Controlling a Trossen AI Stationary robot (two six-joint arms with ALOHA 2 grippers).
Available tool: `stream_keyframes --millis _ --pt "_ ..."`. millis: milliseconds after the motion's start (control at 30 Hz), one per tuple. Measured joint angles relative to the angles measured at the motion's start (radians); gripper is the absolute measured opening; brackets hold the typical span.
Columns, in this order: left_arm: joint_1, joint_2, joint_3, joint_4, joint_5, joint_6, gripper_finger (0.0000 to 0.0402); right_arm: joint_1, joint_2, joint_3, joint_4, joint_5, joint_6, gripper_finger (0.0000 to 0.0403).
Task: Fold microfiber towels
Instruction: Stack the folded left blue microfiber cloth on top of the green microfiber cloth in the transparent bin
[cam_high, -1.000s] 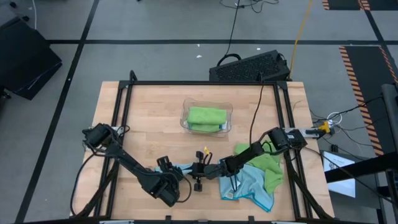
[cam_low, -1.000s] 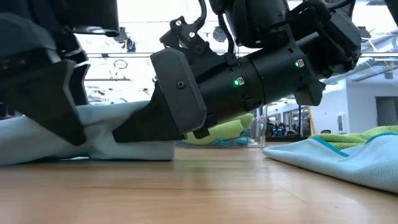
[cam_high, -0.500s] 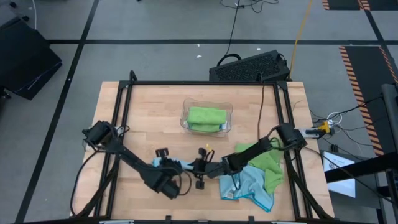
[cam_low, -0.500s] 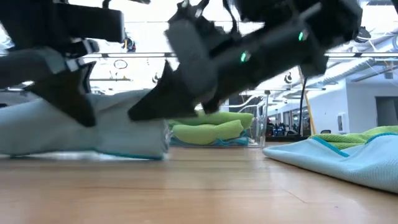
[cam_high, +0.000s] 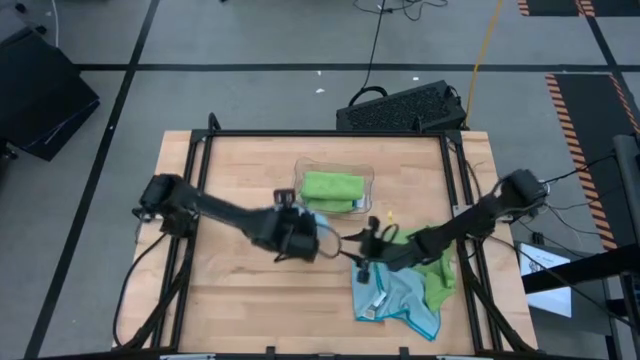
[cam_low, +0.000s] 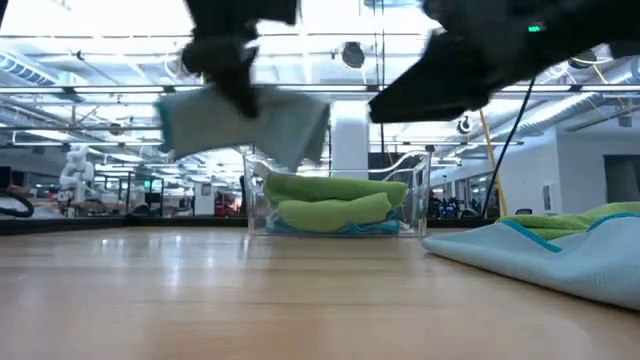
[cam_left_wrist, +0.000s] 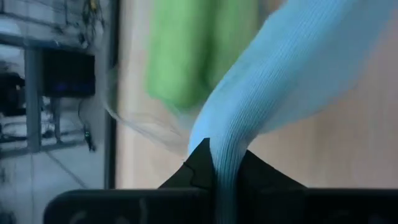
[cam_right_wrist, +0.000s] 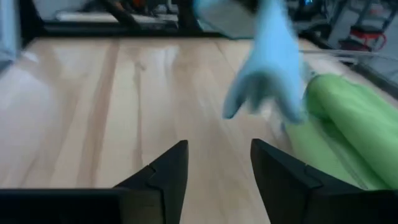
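Folded blue towel (cam_low: 245, 122) pinched in closed left fingers (cam_left_wrist: 202, 163) above table; right fingers (cam_right_wrist: 168, 168) open, empty; two towels heaped nearby

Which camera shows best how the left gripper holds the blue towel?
Left wrist view: the blue towel is pinched in the shut left gripper. Low view shows it hanging above the table; high view only a sliver; right wrist view a blur.
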Motion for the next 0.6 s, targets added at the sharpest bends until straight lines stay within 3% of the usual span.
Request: stream_keyframes --millis 233,300,500,600 --pt "0.091 -0.014 0.190 0.016 -0.097 0.229 0.0022 0.013 -0.184 -0.213 0.122 0.036 -0.043 0.0169" --pt "0.129 -0.013 0.220 0.095 -0.134 0.308 0.0022 0.014 -0.228 -0.238 0.123 0.037 -0.062 0.0169" --pt "0.249 0.000 0.187 0.376 -0.142 0.543 0.0022 0.021 -0.348 -0.297 0.099 0.069 -0.098 0.0169" --pt "0.299 0.006 0.132 0.482 -0.145 0.589 0.0022 0.039 -0.408 -0.325 0.045 0.125 -0.072 0.0169"
